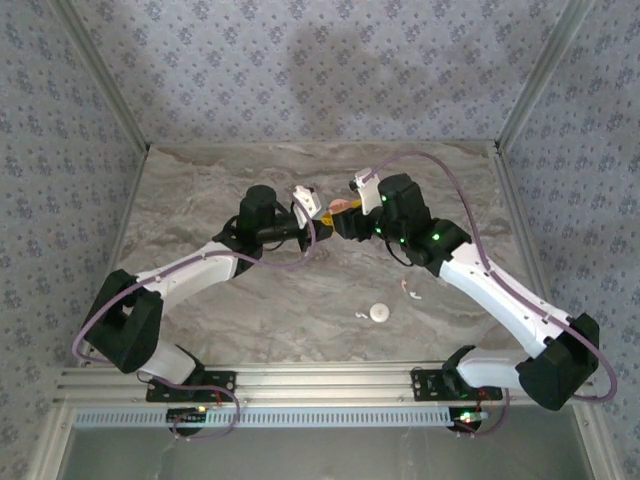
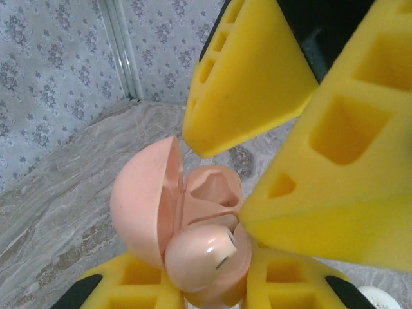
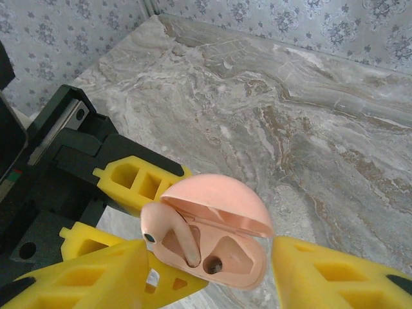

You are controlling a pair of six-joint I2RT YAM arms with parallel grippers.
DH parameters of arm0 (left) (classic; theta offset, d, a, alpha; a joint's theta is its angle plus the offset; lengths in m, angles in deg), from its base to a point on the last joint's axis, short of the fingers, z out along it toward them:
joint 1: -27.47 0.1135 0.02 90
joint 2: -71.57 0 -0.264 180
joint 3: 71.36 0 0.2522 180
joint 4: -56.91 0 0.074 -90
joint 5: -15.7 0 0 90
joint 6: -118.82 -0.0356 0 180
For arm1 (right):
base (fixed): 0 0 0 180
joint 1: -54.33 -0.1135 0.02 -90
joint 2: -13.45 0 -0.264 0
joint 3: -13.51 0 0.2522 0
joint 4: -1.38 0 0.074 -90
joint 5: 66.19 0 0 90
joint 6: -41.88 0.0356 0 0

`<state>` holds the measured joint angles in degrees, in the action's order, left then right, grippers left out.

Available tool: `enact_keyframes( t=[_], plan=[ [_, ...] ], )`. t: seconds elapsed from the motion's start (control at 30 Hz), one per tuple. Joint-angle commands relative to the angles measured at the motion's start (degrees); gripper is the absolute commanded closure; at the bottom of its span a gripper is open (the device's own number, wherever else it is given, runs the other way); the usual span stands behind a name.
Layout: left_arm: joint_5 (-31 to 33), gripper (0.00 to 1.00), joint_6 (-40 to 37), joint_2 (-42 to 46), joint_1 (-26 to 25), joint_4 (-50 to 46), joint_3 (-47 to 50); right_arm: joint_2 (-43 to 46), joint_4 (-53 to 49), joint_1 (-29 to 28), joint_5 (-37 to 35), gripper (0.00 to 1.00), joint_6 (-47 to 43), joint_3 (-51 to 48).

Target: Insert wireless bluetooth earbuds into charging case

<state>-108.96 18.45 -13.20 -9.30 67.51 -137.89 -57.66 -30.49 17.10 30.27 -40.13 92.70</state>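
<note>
- two claws meet above the middle of the worktop, a little toward its far edge, with the charging case held up off the surface between them.
- my left claw is pressed together on the lower body of the case. i judge this keeps it steady and turns its open mouth toward my other arm. the lid is hinged back out of the way.
- my right claw stands spread, with a finger on each side of the case, pinching nothing.
- one pink earbud has its stem down in the case and its head standing proud, so i judge it is not fully seated. the socket beside it is bare.
- small white earbuds and a white disc lie nearer the near edge, right of centre, well apart from the case.
- no brand, label or writing can be read on the case or the earbud.
</note>
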Motion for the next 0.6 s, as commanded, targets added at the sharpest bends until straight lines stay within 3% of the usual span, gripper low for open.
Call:
enact_keyframes(
  t=[0.0, 0.37, 0.57],
  plan=[
    [-1.47, 0.82, 1.05, 0.84, -0.30, 2.60, -2.07, 1.48, 0.97, 0.65, 3.24, 0.44, 1.45, -0.04],
    [-1.56, 0.82, 0.88, 0.65, -0.23, 1.44, -2.23, 2.52, 3.41, 3.27, 10.04, 0.41, 4.73, 0.53],
    [-2.61, 0.82, 0.79, 0.41, -0.27, 0.36, -2.51, 5.05, 4.11, 5.35, 10.16, 0.52, 7.47, -0.09]
  ],
)
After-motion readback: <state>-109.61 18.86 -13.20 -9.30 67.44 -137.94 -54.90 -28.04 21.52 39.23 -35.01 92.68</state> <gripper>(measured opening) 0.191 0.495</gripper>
